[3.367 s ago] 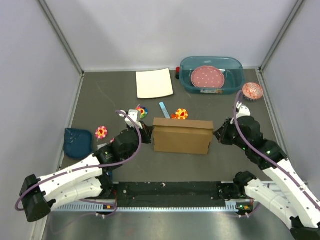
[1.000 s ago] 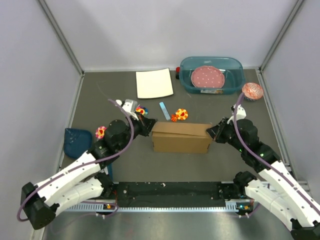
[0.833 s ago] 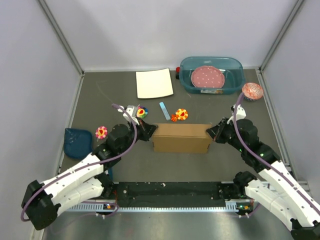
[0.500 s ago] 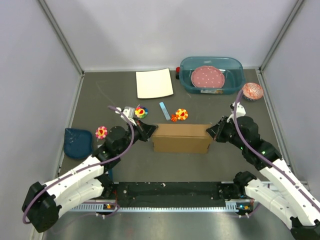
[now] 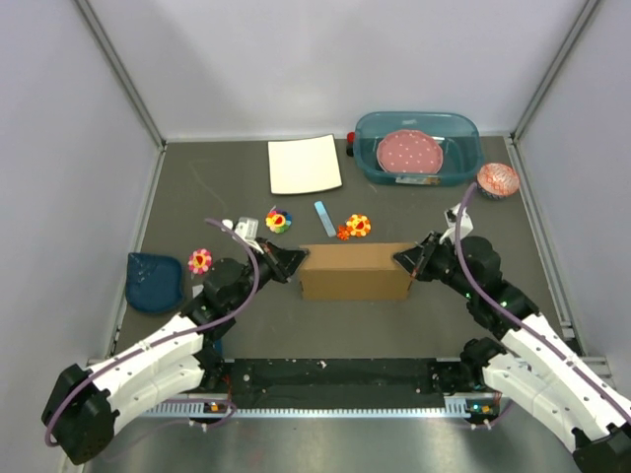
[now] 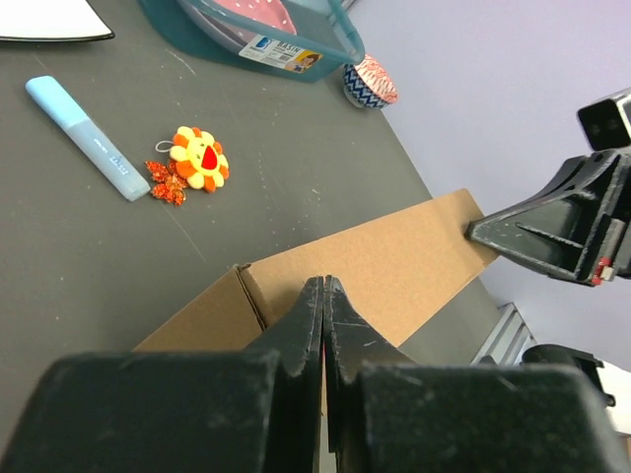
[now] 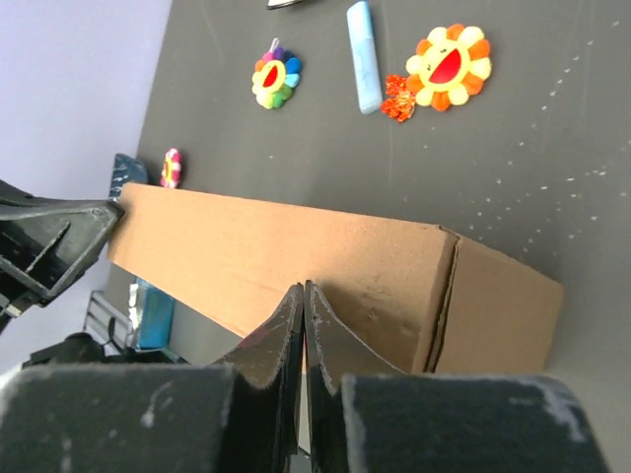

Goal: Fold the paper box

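Observation:
The paper box (image 5: pixel 355 273) is a closed brown cardboard block lying flat in the middle of the table, its long side running left to right. My left gripper (image 5: pixel 299 258) is shut and empty, its tip at the box's left end. In the left wrist view that tip (image 6: pixel 323 281) sits on the top face (image 6: pixel 404 261) just past the corner. My right gripper (image 5: pixel 399 258) is shut and empty at the right end. Its tip (image 7: pixel 303 287) rests on the box's top (image 7: pixel 256 246) near the corner seam.
Behind the box lie a blue marker (image 5: pixel 325 217) and flower toys (image 5: pixel 357 226) (image 5: pixel 279 221) (image 5: pixel 200 260). A white sheet (image 5: pixel 305 165), a teal tub (image 5: pixel 465 148) holding a pink plate (image 5: pixel 410 152), and a cupcake liner (image 5: pixel 498 178) sit at the back. A dark blue piece (image 5: pixel 155 280) lies far left.
The box's raised, slightly tilted top has come down flat and the box looks lower. Both shut grippers have closed in over its two ends.

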Motion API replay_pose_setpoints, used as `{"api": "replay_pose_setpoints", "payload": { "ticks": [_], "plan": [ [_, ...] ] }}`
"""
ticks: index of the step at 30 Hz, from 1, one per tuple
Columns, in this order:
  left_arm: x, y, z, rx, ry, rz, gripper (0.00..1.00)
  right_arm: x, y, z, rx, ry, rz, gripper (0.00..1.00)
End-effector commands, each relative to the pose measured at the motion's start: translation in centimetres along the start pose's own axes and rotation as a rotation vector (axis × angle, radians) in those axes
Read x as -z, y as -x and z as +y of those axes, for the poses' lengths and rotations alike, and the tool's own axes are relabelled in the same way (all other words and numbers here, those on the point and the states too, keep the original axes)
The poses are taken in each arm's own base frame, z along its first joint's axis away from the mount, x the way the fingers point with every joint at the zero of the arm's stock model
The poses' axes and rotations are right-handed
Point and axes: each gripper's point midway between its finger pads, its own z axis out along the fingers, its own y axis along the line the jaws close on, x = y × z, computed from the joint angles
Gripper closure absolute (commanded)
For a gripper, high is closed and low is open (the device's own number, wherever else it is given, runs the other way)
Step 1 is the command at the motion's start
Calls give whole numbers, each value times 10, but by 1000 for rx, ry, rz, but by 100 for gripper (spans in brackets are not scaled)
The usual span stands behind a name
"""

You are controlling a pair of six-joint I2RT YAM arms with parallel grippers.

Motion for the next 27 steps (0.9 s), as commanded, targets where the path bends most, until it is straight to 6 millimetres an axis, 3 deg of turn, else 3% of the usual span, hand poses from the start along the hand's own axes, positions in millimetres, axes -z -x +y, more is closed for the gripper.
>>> {"api": "replay_pose_setpoints", "payload": {
  "ticks": [1, 4, 9, 11, 16, 22, 23, 25, 26, 27],
  "plan": [
    [20, -78, 60, 18, 173, 240, 100, -7, -66, -42, -79, -94, 185, 100],
    [20, -74, 60, 5, 175, 231, 100, -5, -55, -36, -58, -81, 150, 100],
    [17, -48, 45, -45, 144, 167, 100, -2, -45, -33, -17, -98, 147, 100],
    [17, -49, 41, -47, 134, 186, 100, -1, -50, -36, -17, -104, 166, 100],
    [33, -74, 36, -20, 74, 279, 100, 8, -84, -46, -61, -69, 231, 100],
    [67, -87, 27, 12, -17, 287, 100, 33, -100, -21, -102, 134, 240, 100],
    [75, -89, 27, 4, -25, 290, 100, 36, -98, -17, -101, 149, 229, 98],
    [81, -84, 24, -3, -39, 268, 100, 45, -86, -7, -86, 189, 178, 86],
    [85, -75, 21, -9, -42, 225, 98, 49, -77, 0, -78, 209, 149, 73],
    [87, -67, 19, -10, -44, 189, 88, 52, -71, 4, -76, 217, 126, 68]
  ]
}}
